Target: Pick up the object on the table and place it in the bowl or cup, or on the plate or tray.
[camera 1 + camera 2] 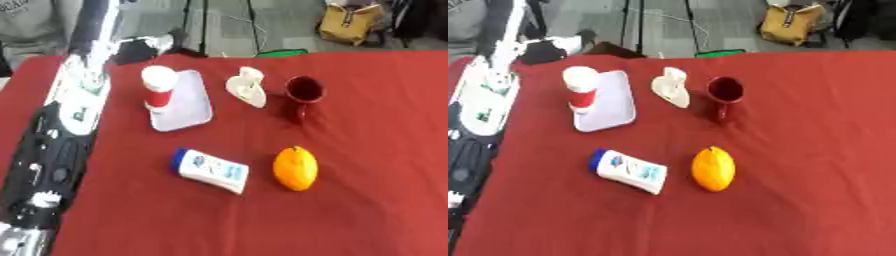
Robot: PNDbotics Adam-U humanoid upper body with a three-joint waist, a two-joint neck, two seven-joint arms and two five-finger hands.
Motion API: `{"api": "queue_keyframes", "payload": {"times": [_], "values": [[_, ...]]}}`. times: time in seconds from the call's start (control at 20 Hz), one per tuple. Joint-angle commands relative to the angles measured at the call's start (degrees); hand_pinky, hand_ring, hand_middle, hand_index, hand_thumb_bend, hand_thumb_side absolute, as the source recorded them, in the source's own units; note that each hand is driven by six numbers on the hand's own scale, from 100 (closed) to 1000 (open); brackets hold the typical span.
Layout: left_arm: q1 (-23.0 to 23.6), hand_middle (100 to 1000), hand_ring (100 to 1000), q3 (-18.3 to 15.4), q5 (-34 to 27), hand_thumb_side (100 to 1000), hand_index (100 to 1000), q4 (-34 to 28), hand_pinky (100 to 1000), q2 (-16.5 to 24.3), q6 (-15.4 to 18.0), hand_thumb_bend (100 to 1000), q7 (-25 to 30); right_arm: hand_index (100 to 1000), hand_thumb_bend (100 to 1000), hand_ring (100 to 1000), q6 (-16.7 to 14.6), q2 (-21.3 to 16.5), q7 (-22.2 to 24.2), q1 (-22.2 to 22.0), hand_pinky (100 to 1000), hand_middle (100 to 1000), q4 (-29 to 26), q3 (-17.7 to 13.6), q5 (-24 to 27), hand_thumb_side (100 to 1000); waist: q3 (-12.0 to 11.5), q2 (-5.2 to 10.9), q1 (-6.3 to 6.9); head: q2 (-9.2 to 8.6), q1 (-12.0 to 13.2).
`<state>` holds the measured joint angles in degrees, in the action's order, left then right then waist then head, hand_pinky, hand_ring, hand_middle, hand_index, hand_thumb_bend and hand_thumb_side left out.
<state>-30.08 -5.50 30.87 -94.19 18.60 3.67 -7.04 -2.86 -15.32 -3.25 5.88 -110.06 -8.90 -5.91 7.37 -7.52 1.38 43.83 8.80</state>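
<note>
far left: left arm (61, 135) stretched up the table's edge, its hand (149, 45) near the far edge beyond the tray — fingers blurred, cannot tell how open, nothing visibly held. next, white cup with red band (159, 86) standing on the grey tray (192, 107). nearer, white tube with blue cap (210, 171) lying flat, well apart from that hand, long axis slanting from cap at far left to near right; blue label print unreadable. then white object (247, 86), dark red mug (303, 91), orange fruit (296, 168). right hand unseen — left arm nearer, probably.
</note>
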Motion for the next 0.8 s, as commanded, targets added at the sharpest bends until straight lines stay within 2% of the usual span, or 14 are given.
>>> {"api": "queue_keyframes", "payload": {"times": [0.05, 0.2, 0.35, 0.8], "values": [[4.93, 705, 645, -1.98, -12.24, 603, 900, -7.15, 722, 0.54, 0.44, 628, -1.09, 881, 483, 626, -0.05, -0.69, -0.25, 0.73, 535, 819, -0.65, -0.67, 0.02, 710, -0.15, 0.42, 0.06, -0.30, -0.49], [11.10, 693, 630, -3.21, -20.02, 640, 899, -10.21, 712, -0.80, 1.06, 601, -0.87, 881, 483, 626, -0.01, -0.66, -0.35, 0.83, 535, 819, -0.68, -0.76, 0.01, 709, -0.36, 0.35, 0.04, -0.44, -0.78], [14.21, 687, 624, -3.97, -22.25, 658, 899, -11.31, 709, -2.48, 1.10, 592, -0.61, 881, 483, 626, 0.00, -0.64, -0.43, 0.85, 535, 818, -0.71, -0.83, -0.01, 709, -0.53, 0.30, -0.02, -0.48, -0.91], [16.13, 682, 618, -3.54, -23.30, 663, 901, -11.78, 703, -3.61, 1.26, 583, 0.43, 881, 483, 625, 0.00, -0.64, -0.35, 0.92, 535, 818, -0.70, -0.77, -0.05, 708, -0.81, 0.43, 0.03, -0.49, -1.14]]}}
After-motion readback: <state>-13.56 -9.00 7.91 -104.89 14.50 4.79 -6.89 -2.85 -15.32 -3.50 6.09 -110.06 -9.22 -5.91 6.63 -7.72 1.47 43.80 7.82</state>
